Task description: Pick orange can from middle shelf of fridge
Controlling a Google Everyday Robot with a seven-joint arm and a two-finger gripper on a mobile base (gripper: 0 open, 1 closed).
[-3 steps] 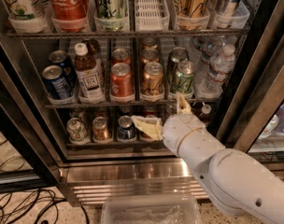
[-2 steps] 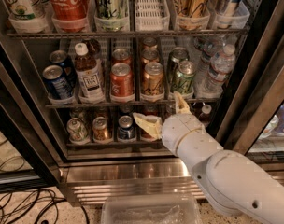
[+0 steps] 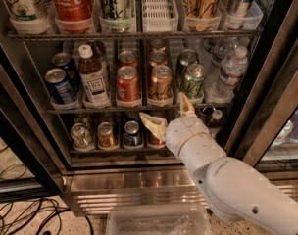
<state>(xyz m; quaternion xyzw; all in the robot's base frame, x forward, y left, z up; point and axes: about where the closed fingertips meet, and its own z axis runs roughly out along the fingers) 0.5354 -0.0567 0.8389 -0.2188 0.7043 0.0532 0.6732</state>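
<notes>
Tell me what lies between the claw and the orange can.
Camera view: the open claw hangs just below the orange can; only the front rail of the middle shelf and the can's clear tray lip lie between them.

Wide-spread gripper [image 3: 169, 113], just below orange can [image 3: 160, 83], middle shelf [image 3: 90, 110]

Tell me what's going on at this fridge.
A white robot arm extends to the tall black-framed display fridge. Its hand sits open at the front rail of the thin grey wire middle shelf, just below the short copper-orange drink can. It holds nothing; the can stands upright in its lane between a redder can and a green patterned can.
</notes>
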